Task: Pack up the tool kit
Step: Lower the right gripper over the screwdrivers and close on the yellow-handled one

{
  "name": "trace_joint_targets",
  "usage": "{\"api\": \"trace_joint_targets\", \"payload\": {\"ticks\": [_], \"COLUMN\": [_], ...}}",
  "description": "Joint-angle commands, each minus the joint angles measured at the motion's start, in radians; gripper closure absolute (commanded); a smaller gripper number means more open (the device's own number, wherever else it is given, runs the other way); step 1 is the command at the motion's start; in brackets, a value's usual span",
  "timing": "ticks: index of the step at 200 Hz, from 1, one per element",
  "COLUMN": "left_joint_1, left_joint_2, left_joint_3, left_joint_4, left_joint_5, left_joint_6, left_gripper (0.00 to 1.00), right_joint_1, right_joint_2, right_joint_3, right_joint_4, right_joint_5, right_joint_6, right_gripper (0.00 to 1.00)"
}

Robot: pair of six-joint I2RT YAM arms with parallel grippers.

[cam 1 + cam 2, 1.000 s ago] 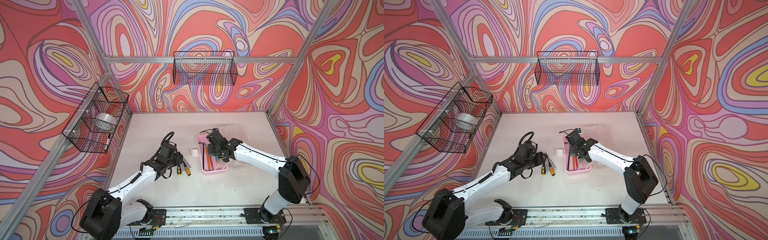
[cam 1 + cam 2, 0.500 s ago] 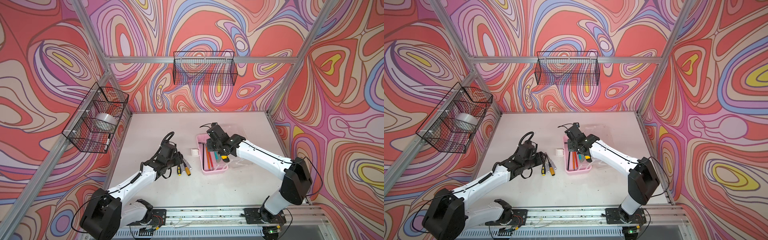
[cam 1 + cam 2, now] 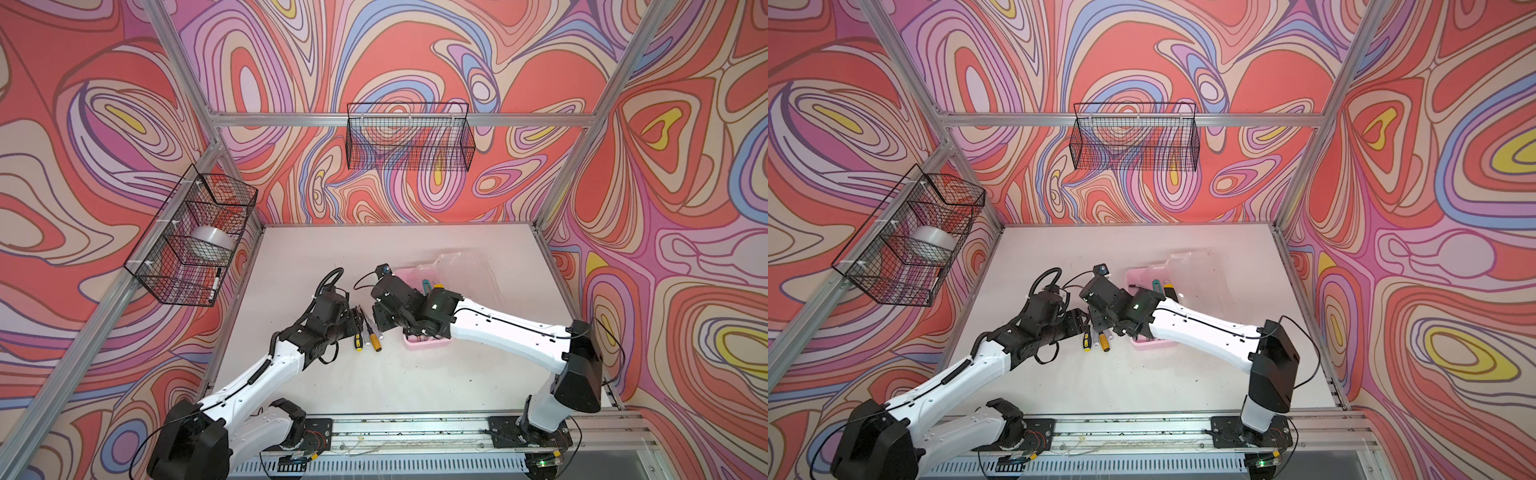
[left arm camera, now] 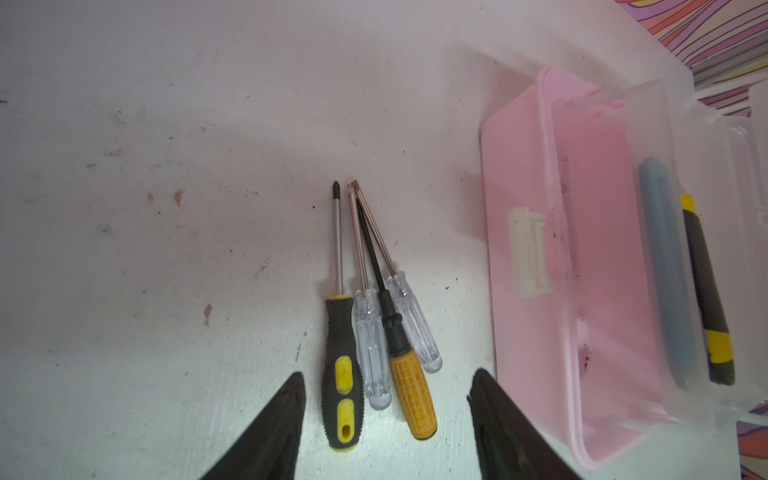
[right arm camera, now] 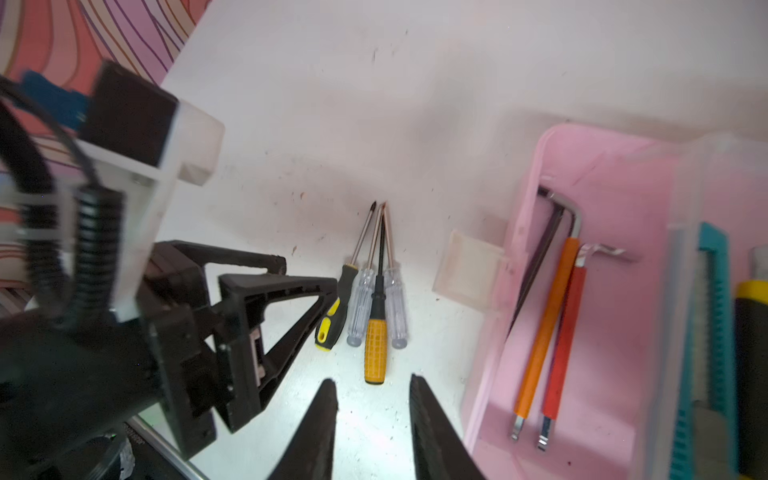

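L hand [image 4: 387, 374] hangs low over the desk [image 4: 166, 249], fingers spread wide, gripping nothing. Under its gap & just ahead lie four screwdrivers [image 4: 374, 332] side by side, touching, tips pointing away from it: a black-yellow one [image 4: 340, 374], two clear-handled, and an orange-handled one [image 4: 411, 390]. R hand [image 5: 372, 378] hangs just beside the L hand, fingers parted a little, empty too. The orange-handled one's butt end sits just ahead of its gap, untouched. From the R wrist cam, an L finger tip is v. close to the black-yellow one; can't tell if it touches.

Tool kit case [image 4: 515, 353], pink base, sits on the desk just beside both hands, on the R arm's side of the screwdrivers. Its clear lid [image 3: 465, 266] lies open on the side away from the hands. A white latch [image 4: 530, 253] faces the screwdrivers. Inside the case: teal knife [image 5: 706, 332], yellow-black knife [image 4: 706, 299], and two orange/red rods [image 5: 544, 332] w/ a dark hex key [image 5: 536, 257] next to them.
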Motion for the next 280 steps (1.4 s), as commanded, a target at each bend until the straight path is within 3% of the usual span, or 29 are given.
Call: {"api": "trace_joint_targets", "payload": {"ticks": [1,33,80,179,280], "left_joint_1": [-0.003,0.000,0.003,0.015,0.024], "left_joint_2": [-0.073,-0.146,-0.090,0.009,-0.013], "left_joint_3": [-0.037,-0.147,-0.190,-0.172,-0.175], "left_joint_4": [-0.121,-0.080,0.013,0.114,0.100], "left_joint_5": [-0.036,-0.053,-0.025,-0.007,-0.006], "left_joint_6": [-0.019,-0.057,-0.108,-0.104,-0.103], "left_gripper": [0.37,0.36,0.36,0.37,0.38], "right_joint_1": [0.016,0.017,0.005,-0.015,-0.029], "right_joint_2": [0.048,0.150,0.283,0.350,0.396], "right_joint_3": [-0.033,-0.049,-0.002,0.027,0.017], "right_joint_4": [0.005,0.021,0.018,0.027,0.055], "right_joint_5": [-0.033,-0.067,-0.082,-0.135,-0.171], "right_joint_6": [0.038,0.027,-0.018,-0.032,-0.013], "right_gripper": [0.65,0.61,0.53,0.63,0.68]}}
